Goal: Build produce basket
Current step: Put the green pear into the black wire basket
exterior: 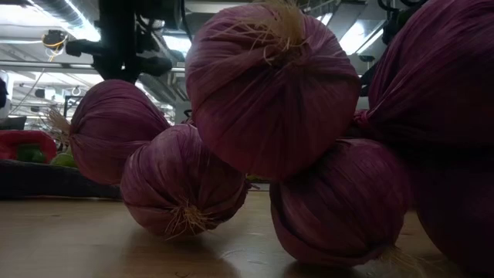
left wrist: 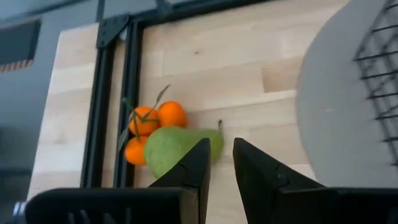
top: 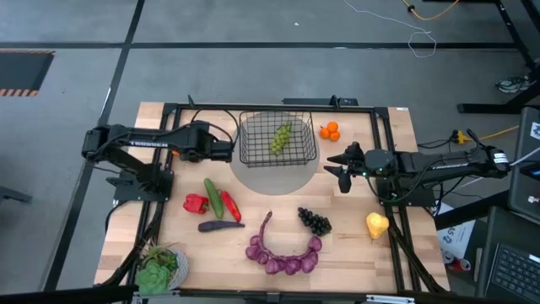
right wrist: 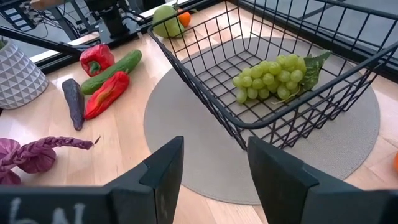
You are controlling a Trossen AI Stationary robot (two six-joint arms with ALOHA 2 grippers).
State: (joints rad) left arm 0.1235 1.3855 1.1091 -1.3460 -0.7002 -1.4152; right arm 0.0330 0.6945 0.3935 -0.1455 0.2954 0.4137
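High view: the basket (top: pixel 278 140) sat on a grey mat (top: pixel 272 176) at the table's (top: pixel 354 245) far middle, green grapes (top: pixel 281 137) inside. The left claw (top: pixel 229 152) hovered at its left side, fingers slightly apart and empty. The right claw (top: pixel 341 166) hung right of it, fingers apart.

The basket (top: pixel 278 140) holds only green grapes (top: pixel 281 137) — bare mesh lies around them. On the table (top: pixel 354 245), the purple string lies between the dark grapes (top: pixel 314 222) and the near edge.
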